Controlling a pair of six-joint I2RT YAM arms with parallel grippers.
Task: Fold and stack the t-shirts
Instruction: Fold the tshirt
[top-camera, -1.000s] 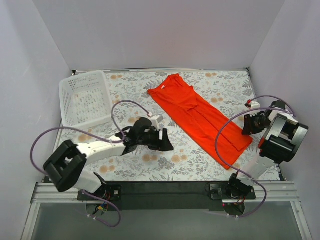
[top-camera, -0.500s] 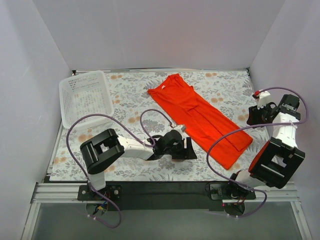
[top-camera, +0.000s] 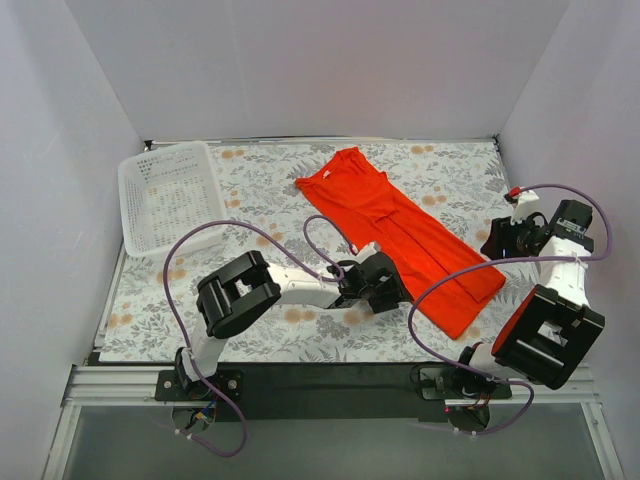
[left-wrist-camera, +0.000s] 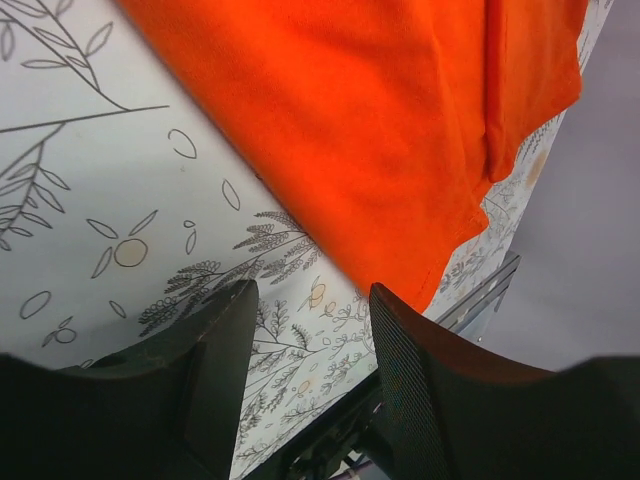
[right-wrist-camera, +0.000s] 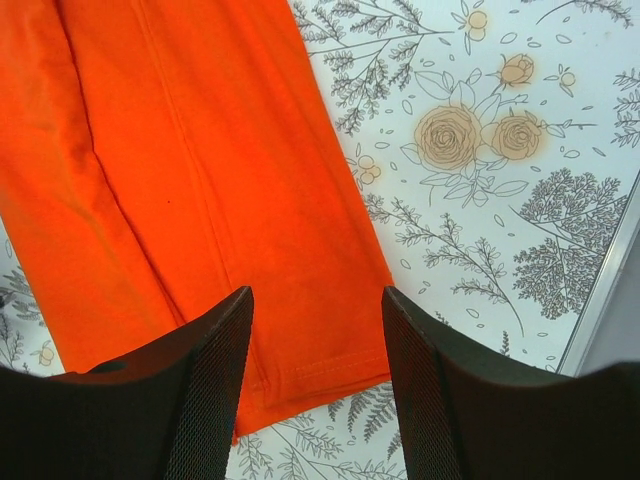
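T-shirt (top-camera: 400, 235) in long strip, sides seemingly folded in; cross-folds, stacking remain. Left claw (left-wrist-camera: 312, 290), right claw (right-wrist-camera: 317, 292) spread, empty.

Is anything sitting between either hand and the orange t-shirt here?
Nothing visible does. The left hand hangs open beside the t-shirt, at its near long edge. The right hand is open over its hem end. Only bare floral table lies between. The white basket stands apart at far left.
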